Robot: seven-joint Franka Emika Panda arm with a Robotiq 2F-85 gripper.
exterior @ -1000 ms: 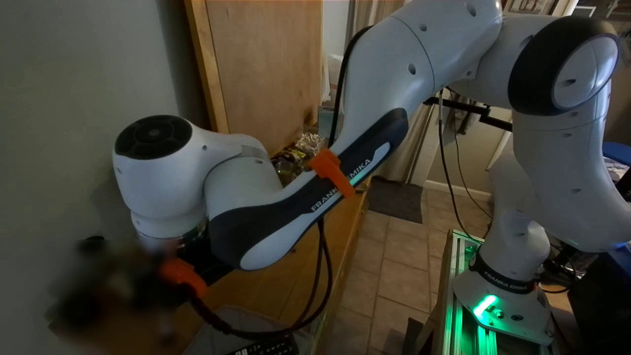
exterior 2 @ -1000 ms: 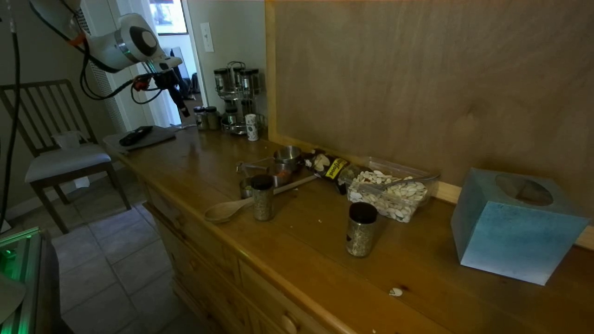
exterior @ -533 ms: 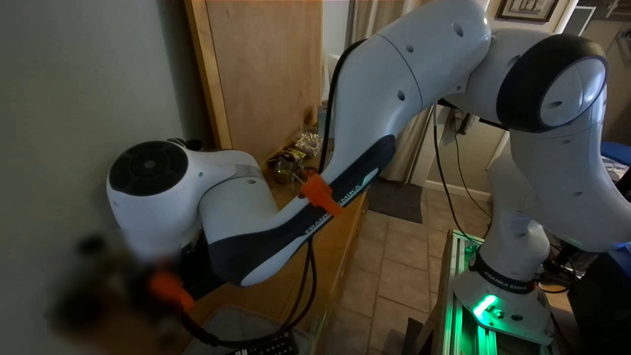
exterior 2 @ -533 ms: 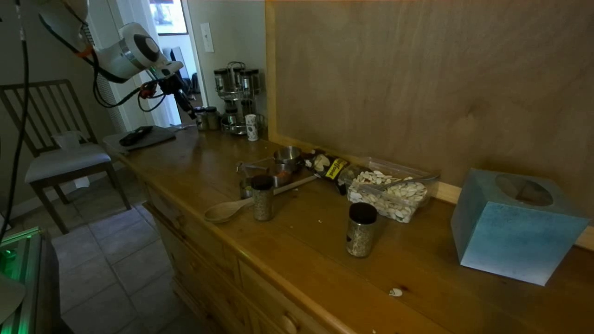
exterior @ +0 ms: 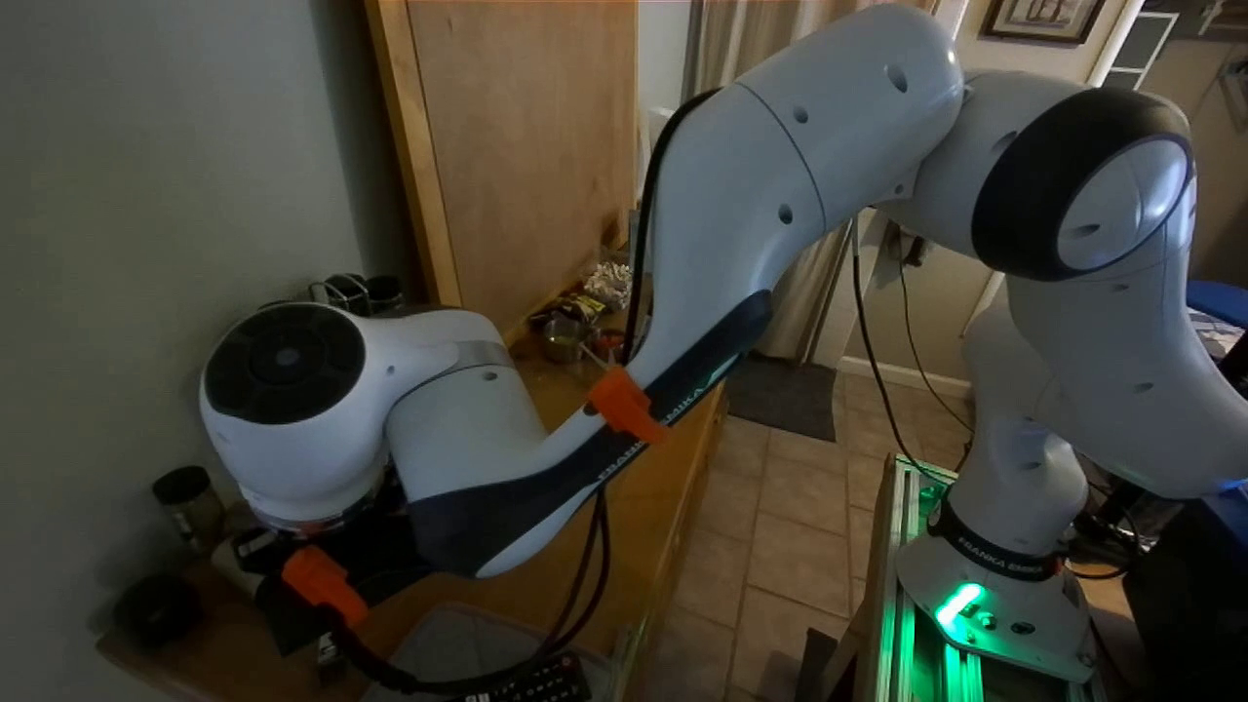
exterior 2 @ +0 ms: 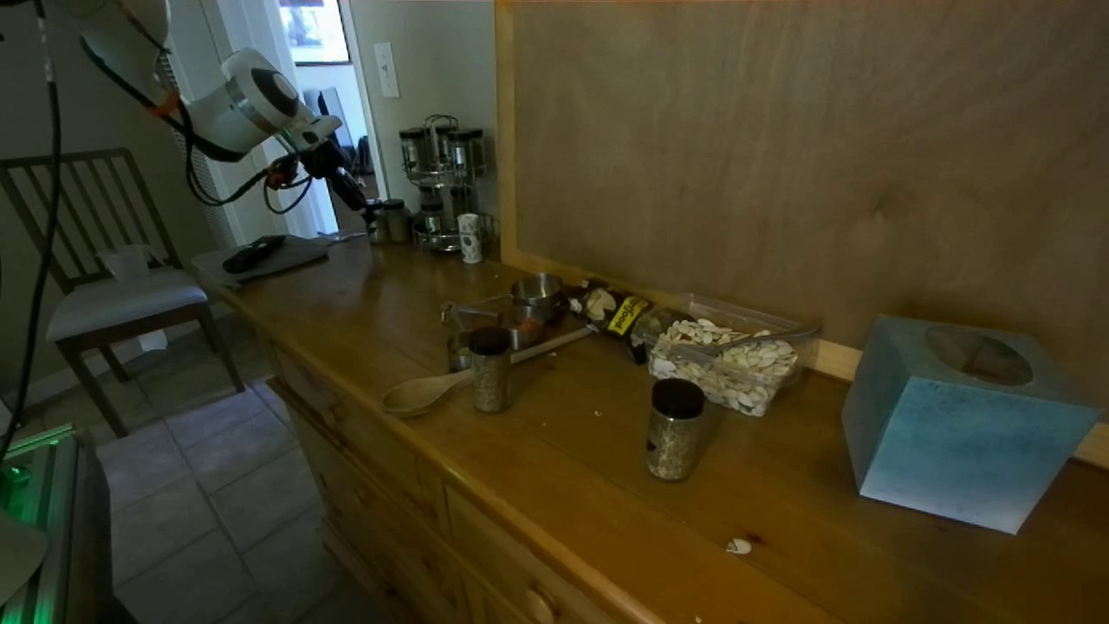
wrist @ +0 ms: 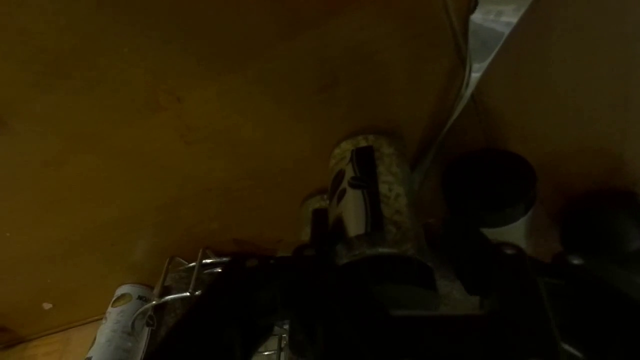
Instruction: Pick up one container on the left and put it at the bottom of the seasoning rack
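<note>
Left of the seasoning rack (exterior 2: 442,241), two dark-lidded containers stand on the dresser top: a jar (exterior 2: 378,229) at my gripper (exterior 2: 367,213) and another jar (exterior 2: 397,224) beside it. In the dim wrist view, a glass jar (wrist: 395,200) with a black-and-white label sits between the fingertips of my gripper (wrist: 380,230). Both tips lie close along its sides; whether they press on it is too dark to tell. The jar stands on the wood. Part of the rack's wire (wrist: 195,272) shows at lower left there. The rack's lower tier holds jars.
A white printed shaker (exterior 2: 469,237) stands in front of the rack. Near the wall are dark lids (wrist: 490,187). A remote (exterior 2: 253,253) lies on a grey mat. Measuring cups (exterior 2: 537,295), a wooden spoon (exterior 2: 420,393) and two jars lie farther along the dresser.
My arm has come down, and in an exterior view the gripper has moved right and lower, reaching the leftmost jar beside the rack. The objects on the dresser have not moved.
</note>
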